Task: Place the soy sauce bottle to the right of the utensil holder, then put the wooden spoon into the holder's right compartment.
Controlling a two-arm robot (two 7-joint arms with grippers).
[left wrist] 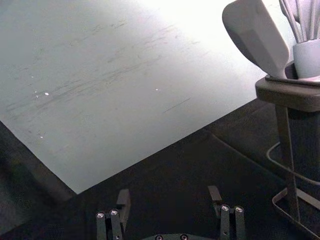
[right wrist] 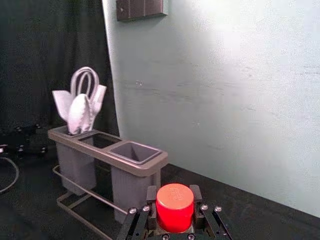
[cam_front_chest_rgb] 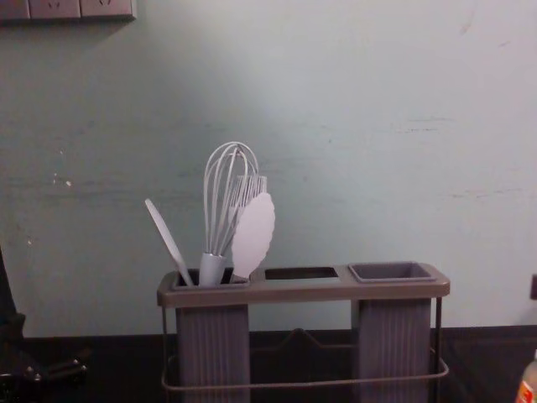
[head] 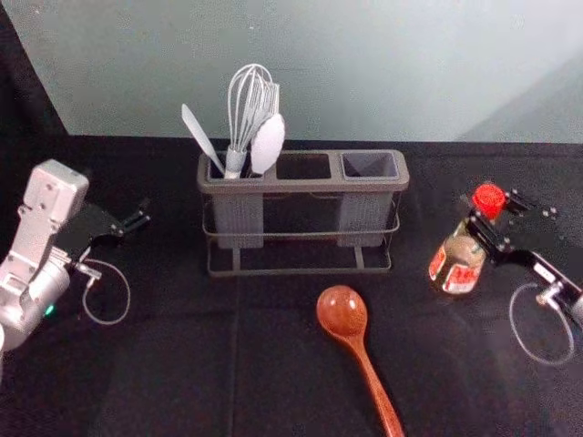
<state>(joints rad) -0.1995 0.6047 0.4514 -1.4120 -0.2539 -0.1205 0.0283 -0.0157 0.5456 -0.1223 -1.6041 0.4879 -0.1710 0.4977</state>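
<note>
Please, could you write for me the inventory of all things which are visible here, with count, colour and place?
utensil holder: 1, grey-brown, middle of table
cups: 2, grey, holder's left and right compartments
whisk: 1, pale grey, left cup
other utensils: 3, whitish, left cup
wooden spoon: 1, reddish-brown, before holder
soy sauce bottle: 1, red cap, right of holder
table: 1, black, underneath
wall: 1, pale green-grey, behind
socket panel: 1, brownish, on wall
curtain: 1, black, beside wall
left gripper: 1, black, left of holder, open
right gripper: 1, black, closed on bottle
</note>
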